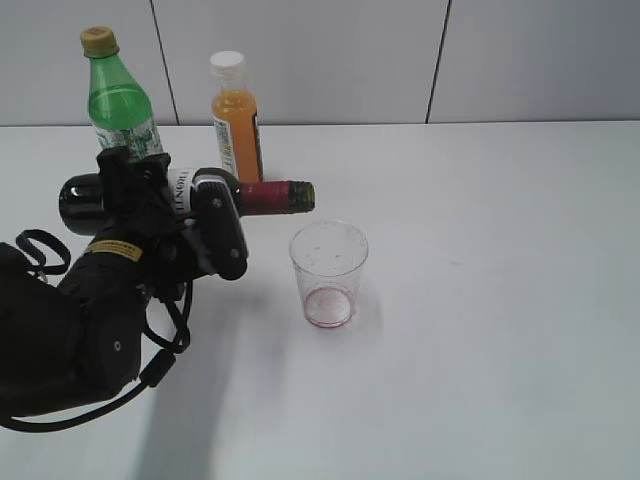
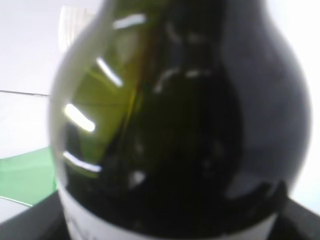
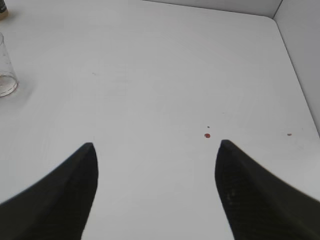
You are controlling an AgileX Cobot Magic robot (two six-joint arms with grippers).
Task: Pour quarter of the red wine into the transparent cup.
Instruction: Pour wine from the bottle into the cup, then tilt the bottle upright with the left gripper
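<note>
My left gripper is shut on the small dark wine bottle and holds it lying sideways above the table. Its red foil neck points right, the mouth just up and left of the transparent cup. The cup stands upright with a reddish stain at its base; no stream shows. In the left wrist view the dark bottle fills the frame, with red wine inside. My right gripper is open and empty over bare table; the cup's edge shows at the far left of the right wrist view.
A green plastic bottle and an orange juice bottle with a white cap stand at the back left, behind the held bottle. Small red drops lie on the white table. A white wall rises behind.
</note>
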